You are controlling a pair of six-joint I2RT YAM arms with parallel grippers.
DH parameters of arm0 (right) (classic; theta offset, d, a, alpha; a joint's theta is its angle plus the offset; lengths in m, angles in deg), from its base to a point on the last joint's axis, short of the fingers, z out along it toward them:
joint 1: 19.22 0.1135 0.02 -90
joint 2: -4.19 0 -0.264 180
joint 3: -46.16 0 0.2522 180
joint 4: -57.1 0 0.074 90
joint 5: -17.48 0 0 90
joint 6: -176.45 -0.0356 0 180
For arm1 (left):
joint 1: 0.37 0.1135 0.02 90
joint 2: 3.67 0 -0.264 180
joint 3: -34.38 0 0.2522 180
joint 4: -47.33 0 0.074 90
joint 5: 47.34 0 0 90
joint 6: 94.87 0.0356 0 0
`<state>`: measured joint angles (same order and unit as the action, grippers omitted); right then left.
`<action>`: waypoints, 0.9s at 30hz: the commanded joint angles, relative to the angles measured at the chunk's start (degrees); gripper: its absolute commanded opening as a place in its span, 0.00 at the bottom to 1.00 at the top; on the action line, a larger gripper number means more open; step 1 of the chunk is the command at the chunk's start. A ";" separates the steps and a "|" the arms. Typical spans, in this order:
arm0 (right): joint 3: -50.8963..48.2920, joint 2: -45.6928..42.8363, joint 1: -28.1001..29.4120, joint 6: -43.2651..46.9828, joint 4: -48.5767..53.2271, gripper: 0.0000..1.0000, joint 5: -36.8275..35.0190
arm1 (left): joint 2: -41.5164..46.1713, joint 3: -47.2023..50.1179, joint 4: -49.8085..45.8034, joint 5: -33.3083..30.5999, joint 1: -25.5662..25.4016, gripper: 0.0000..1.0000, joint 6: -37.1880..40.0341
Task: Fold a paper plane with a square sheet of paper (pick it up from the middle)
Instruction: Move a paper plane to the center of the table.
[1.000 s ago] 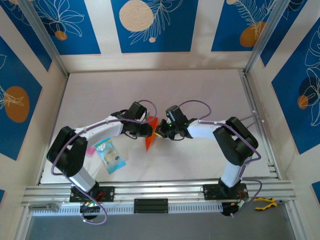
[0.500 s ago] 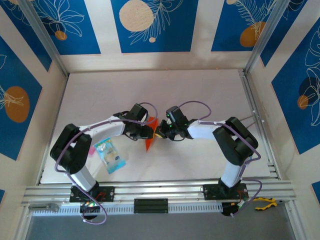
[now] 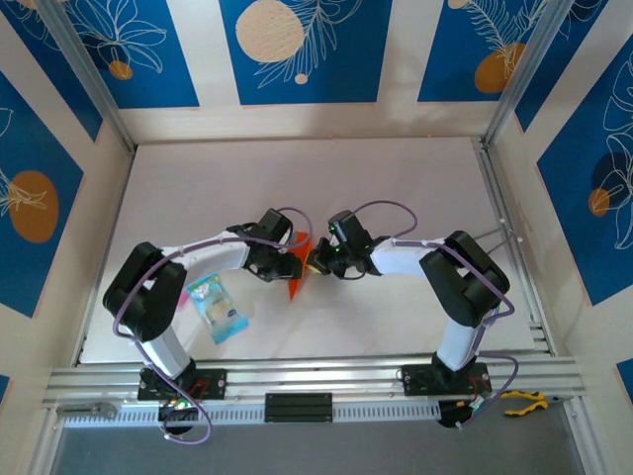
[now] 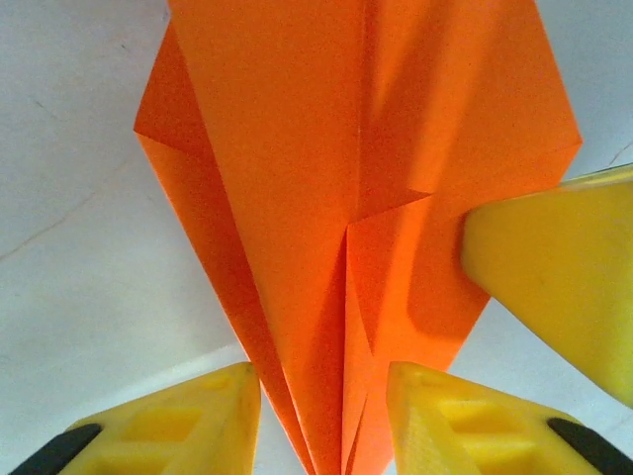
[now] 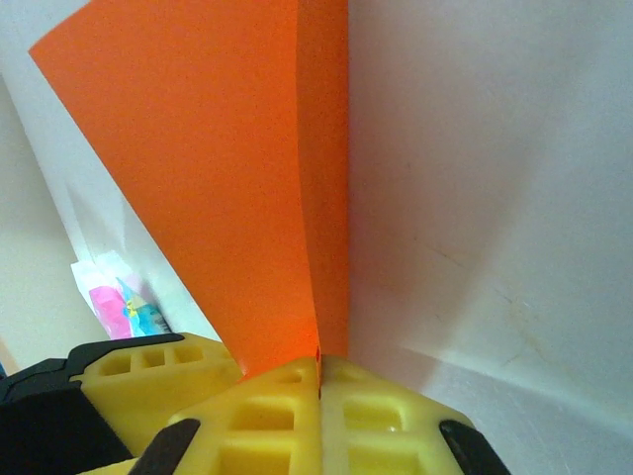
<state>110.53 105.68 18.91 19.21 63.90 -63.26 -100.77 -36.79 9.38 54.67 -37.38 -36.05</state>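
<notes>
1. Nearest my bases, the blue and clear packet (image 3: 218, 307) lies flat on the white table (image 3: 415, 178), left of centre. It is apart from the work and plays no part in it.
2. Just beyond it, mid-table, my two arms reach inward and meet nose to nose at the paper plane (image 3: 294, 284). It is a part-made orange dart, held up on edge between them rather than lying flat.
3. My right gripper (image 5: 318, 371) is pinched tight on the plane's folded edge, fingers together, the paper rising straight out of the seam. I judge this the anchor grip: it keeps the paper lifted so the other arm can reach the creases.
4. My left gripper (image 4: 321, 381) straddles the narrow tail, fingers apart with the layered paper between them. They sit right at the paper's sides. Whether they press it or merely bracket it I cannot tell.
5. From the left wrist the centre crease and slanted flaps show plainly, and one yellow finger (image 4: 554, 287) of the right gripper rests on the right-hand flap, probably to steady it for the next fold.
6. Farthest off, the table runs back to the blue-patterned panels (image 3: 297, 49).
</notes>
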 commanded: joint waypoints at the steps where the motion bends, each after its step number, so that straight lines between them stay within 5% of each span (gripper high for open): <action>1: -0.77 0.57 0.02 -0.67 -0.55 0.02 1.11 | 0.70 0.55 0.15 -0.06 -0.32 0.38 -0.08; 27: -0.36 1.16 0.02 -0.88 -0.78 0.02 1.73 | 0.83 1.07 1.97 0.88 -0.46 0.30 0.08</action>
<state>110.53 106.21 18.91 18.80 63.47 -63.02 -99.76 -36.04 10.76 53.87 -37.38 -36.03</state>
